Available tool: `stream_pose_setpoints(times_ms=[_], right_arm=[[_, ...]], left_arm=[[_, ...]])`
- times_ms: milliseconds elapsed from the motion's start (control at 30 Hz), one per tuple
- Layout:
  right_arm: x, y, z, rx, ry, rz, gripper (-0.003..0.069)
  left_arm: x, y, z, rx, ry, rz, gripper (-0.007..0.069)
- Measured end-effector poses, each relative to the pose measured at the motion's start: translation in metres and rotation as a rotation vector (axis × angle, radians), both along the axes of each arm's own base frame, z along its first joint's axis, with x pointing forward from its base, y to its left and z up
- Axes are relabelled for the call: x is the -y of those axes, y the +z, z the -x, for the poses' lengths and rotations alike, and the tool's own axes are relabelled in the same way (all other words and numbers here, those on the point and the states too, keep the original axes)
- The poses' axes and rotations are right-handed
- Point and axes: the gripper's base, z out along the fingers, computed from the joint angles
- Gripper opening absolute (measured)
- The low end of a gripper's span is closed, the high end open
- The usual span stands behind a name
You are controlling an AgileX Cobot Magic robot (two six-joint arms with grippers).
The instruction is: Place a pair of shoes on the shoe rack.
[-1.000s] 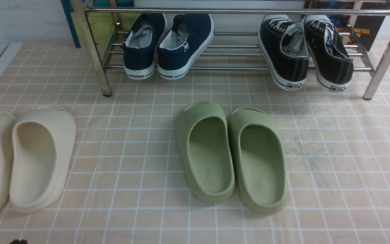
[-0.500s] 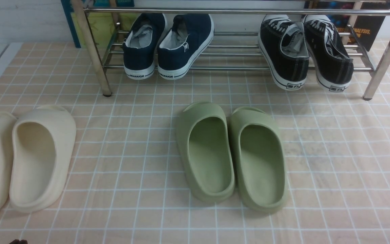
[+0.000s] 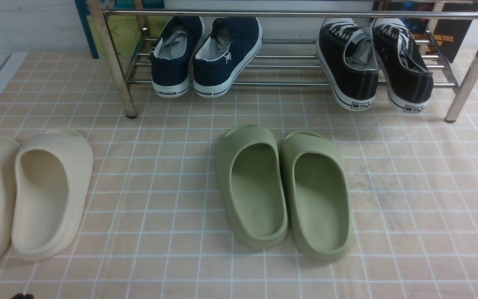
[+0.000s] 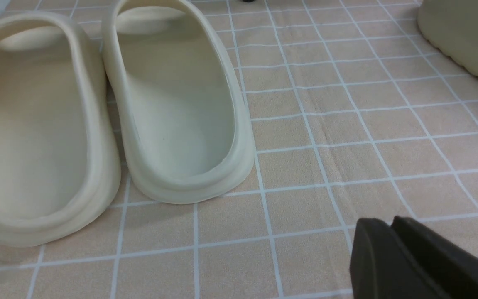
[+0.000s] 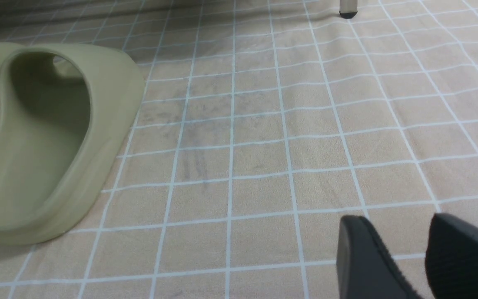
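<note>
Green slippers (image 3: 282,189): you have the pair side by side, touching, in the middle of the floor, toes toward the rack; nothing holds them; I take them for the pair to move, though the task sentence does not say which.
Shoe rack (image 3: 297,14): it stands beyond them, well apart; the free stretch of its lower bars lies between the navy sneakers (image 3: 205,56) and the black sneakers (image 3: 373,62).
Left gripper (image 4: 392,232): seen in its wrist view, with just a tip showing at the bottom left edge of the front view, its two dark fingers pressed close with just a seam between, gripping nothing; it hovers low just beside the cream slippers (image 3: 27,193).
Right gripper (image 5: 400,245): seen only in its wrist view; a clear gap between the fingers, nothing in it; it sits low, beyond the outer side of the right green slipper.
Risks: the slippers touch, so a finger pushed between them may shove the partner aside; the soft thick wall may squash and slip from a shallow pinch; the gap on the rack looks snug, so you could knock a sneaker; the upper rail hangs low over the entry.
Surface: a peach tile-patterned mat (image 3: 409,187), slightly rippled, smudged grey to the right of the green pair.
Room: a white wall at left; posters or boxes behind the rack.
</note>
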Motion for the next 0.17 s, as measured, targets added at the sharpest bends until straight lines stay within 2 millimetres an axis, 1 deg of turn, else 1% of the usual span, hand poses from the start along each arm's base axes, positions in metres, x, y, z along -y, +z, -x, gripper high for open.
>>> stream_pose_setpoints(times_ms=[167], right_arm=[[0.0,0.0,0.0,0.0,0.0,0.0,0.024]], left_arm=[[0.0,0.0,0.0,0.0,0.0,0.0,0.0075]])
